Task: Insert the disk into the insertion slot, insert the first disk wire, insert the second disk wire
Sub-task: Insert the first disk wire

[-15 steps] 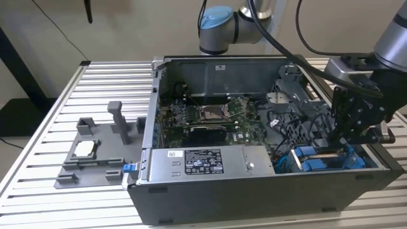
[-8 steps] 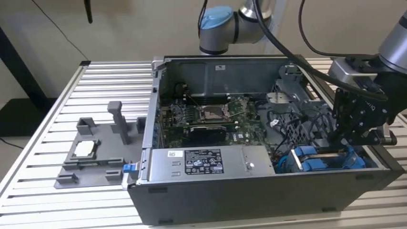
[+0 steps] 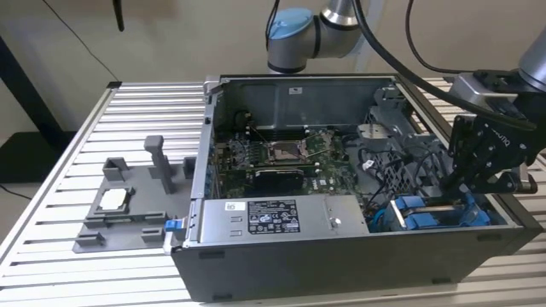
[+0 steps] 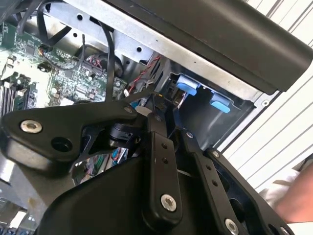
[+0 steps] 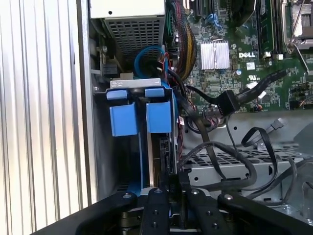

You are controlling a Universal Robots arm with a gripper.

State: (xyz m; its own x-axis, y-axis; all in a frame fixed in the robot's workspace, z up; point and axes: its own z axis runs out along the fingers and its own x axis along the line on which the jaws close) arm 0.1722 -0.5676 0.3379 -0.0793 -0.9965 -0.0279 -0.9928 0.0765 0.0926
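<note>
**Hidden or cut off.** In the exterior view the gripper hangs over the drive bay at the lower part of the exterior view's right. Its black body covers little of the disk, and what I see of the disk there is the bright blue carrier on either side. The jaws are nearly closed, but I cannot tell whether they are clamped on anything. In the second wrist view a pale sleeve is cut off by the frame edge.

**Labels and print.** The power-supply box carries a white label with black print that I cannot make out. The motherboard bears white lettering beside a finned heat sink.

**Disk.** In the first wrist view the disk stands edge-on in the bay, against the wall of the computer case. It shows two square blue tabs side by side, and a blue rail runs toward the gripper. Black cables loop just beside it.
</note>
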